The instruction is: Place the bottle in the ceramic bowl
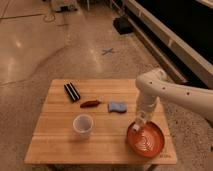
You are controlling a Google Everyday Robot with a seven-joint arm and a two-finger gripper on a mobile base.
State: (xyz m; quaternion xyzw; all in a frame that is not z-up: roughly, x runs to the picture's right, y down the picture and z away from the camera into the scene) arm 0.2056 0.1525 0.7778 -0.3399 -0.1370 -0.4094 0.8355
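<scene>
The red-orange ceramic bowl (pixel 151 144) sits at the front right corner of the wooden table (pixel 55 142). My gripper (pixel 138 123) hangs from the white arm, which reaches in from the right. It points down over the bowl's left rim. It is opening around the small white bottle (pixel 137 127), whose lower end hangs just above the inside of the bowl.
A blue sponge (pixel 118 106) lies just left of the arm. A translucent white cup (pixel 83 124) stands mid-table. A reddish-brown oblong item (pixel 90 104) and a black flat object (pixel 72 91) lie further back left. The table's right edge is close to the bowl.
</scene>
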